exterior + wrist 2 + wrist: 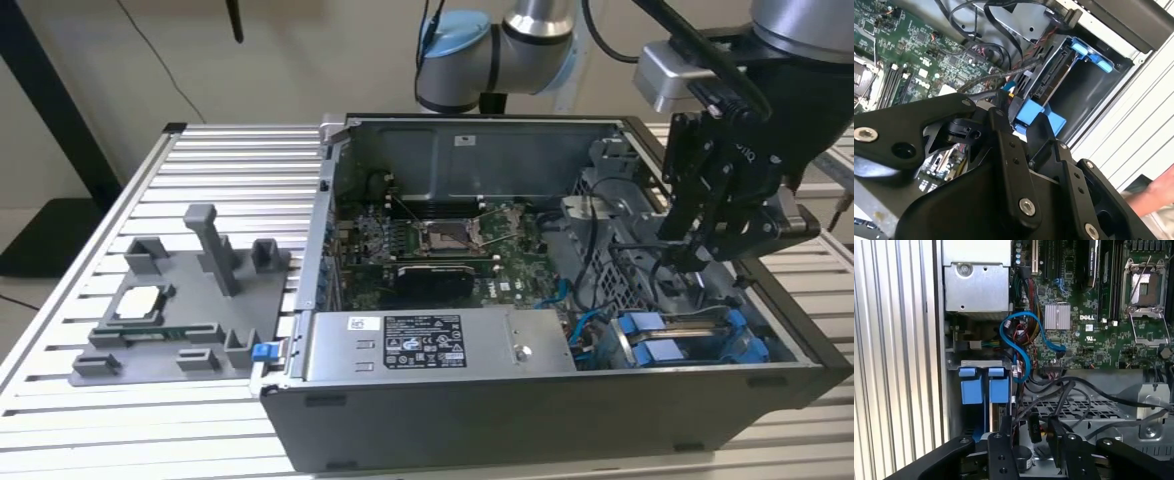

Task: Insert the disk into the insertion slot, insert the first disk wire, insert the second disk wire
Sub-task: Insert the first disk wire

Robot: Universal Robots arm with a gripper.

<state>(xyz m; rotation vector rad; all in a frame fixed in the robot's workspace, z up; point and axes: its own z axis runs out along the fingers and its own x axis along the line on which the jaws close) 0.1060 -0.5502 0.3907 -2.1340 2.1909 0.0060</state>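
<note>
The computer case (534, 400) lies on its side on the slatted desk (200, 160) with its open face up. I take that to be so the arm can come at the insides from above. The gripper (705, 262) hangs over the case at the exterior view's right, just above the drive corner and well apart from the processor socket (447, 235) in the middle of the green board.

The insertion slot (694, 335) is in that near right corner, a narrow dark metal bay with bright blue fittings. In both wrist views it sits just beyond the gripper (1030, 432), so the tool looks lined up on the bay and not on the board. I cannot make out whether the disk is already in it.

The gripper stands partly open, its jaws set a moderate way apart. A dark plug-like piece shows in the gap in the first wrist view, but I cannot say whether it is pinched or merely lies beneath.

A blue cable (1021, 357) loops from the board toward the bay. Black wires (1069, 390) trail across the perforated plate beside it, probably kept slack there so they can reach the back of a disk.

A grey parts holder (200, 300) sits apart on the desk at the exterior view's left. A person's hand (1154, 192) rests outside the case in the second wrist view.
</note>
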